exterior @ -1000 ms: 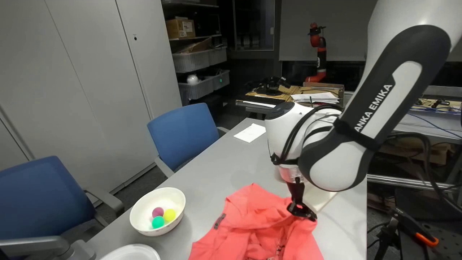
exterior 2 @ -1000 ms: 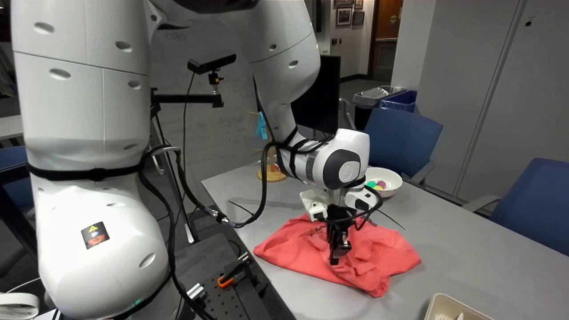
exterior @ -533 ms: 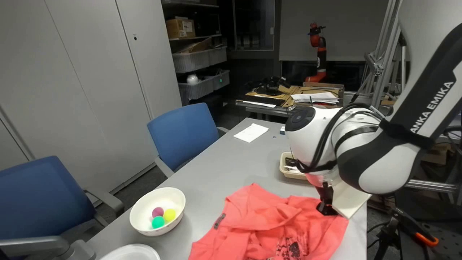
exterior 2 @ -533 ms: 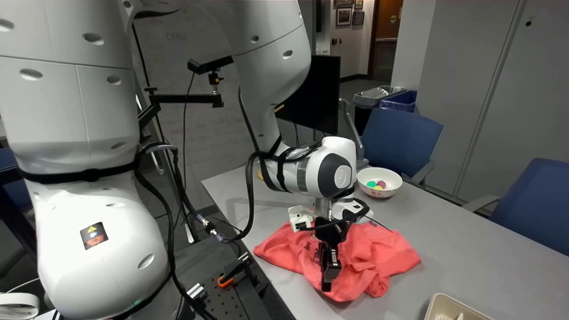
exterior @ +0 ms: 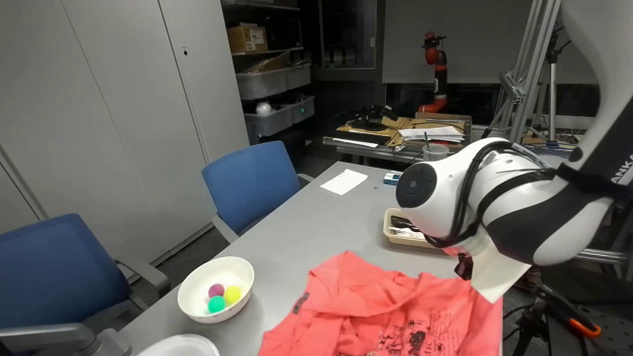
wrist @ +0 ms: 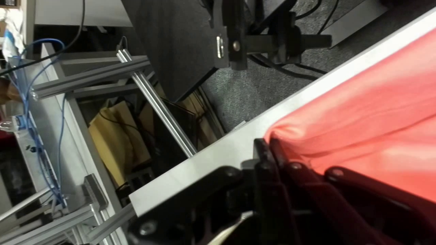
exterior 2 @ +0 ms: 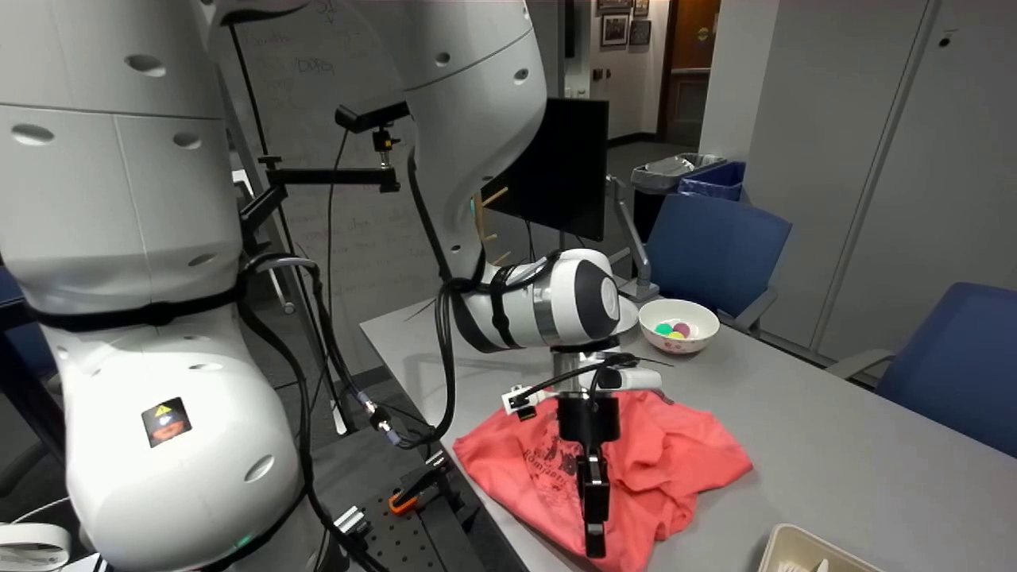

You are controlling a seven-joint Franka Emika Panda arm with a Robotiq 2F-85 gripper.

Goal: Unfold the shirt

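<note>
The coral-red shirt (exterior: 358,291) lies wrinkled on the grey table, with loose folds and a dark print partly visible. In an exterior view the shirt (exterior 2: 675,453) lies partly behind the arm. In the wrist view my gripper (wrist: 267,140) is shut on an edge of the shirt (wrist: 374,112), which puckers between the fingertips. The held edge is beside the table's long edge. In an exterior view the gripper (exterior 2: 595,546) points down in front of the shirt. In the other angle the gripper (exterior: 464,269) is mostly hidden by the wrist parts and cloth.
A white bowl (exterior: 193,289) with coloured balls and a white plate (exterior: 180,347) stand along the table's other side. A cream tray (exterior: 408,241) with utensils is behind the arm. Blue chairs (exterior: 252,183) stand alongside. A clamp (exterior 2: 405,500) sits near the robot base.
My gripper has moved toward the table edge near the robot base, pulling the shirt's edge along. The shirt is spread wider and more of its dark print shows. The bowl has not moved.
</note>
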